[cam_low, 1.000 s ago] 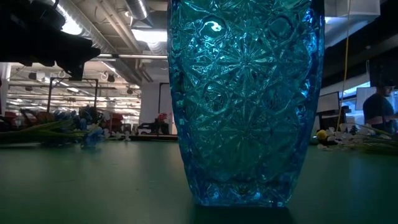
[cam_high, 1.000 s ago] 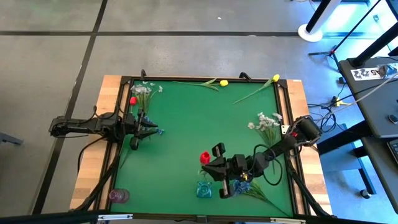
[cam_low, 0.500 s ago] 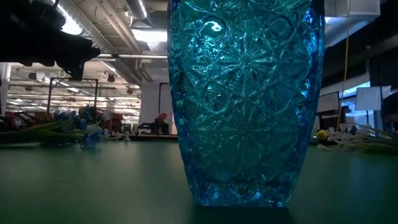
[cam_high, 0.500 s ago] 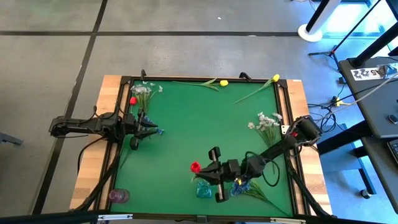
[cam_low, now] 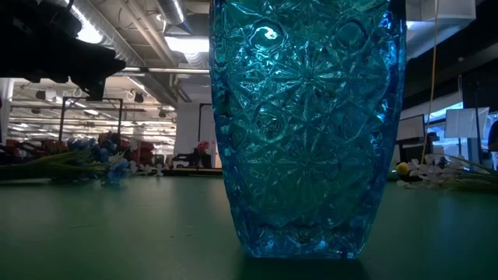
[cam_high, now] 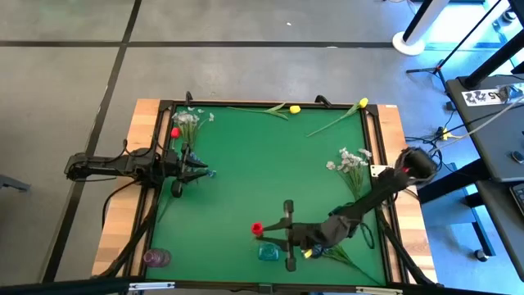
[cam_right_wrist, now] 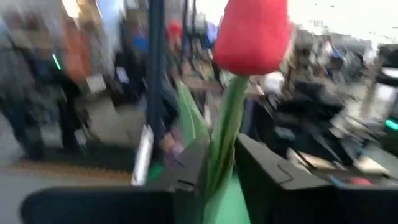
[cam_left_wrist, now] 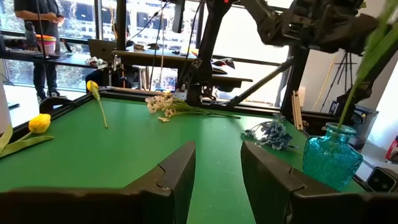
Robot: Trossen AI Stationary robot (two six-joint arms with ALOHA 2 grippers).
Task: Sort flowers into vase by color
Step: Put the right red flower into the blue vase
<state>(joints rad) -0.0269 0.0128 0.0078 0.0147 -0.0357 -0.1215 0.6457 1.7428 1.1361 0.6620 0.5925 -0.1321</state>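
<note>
Right end effector [cam_high: 278, 233] over blue vase [cam_high: 268, 251] at tabletop's 6 o'clock, red tulip [cam_high: 256, 228] stalk between loosening fingers. Risk: stalk misses vase mouth, tulip topples out. Left end effector [cam_high: 199, 167] parted, empty, 9 o'clock.

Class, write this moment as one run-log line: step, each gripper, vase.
step: red tulip going into vase | right gripper: stem between fingers, above vase | left gripper: open, waiting at table's left edge
</note>
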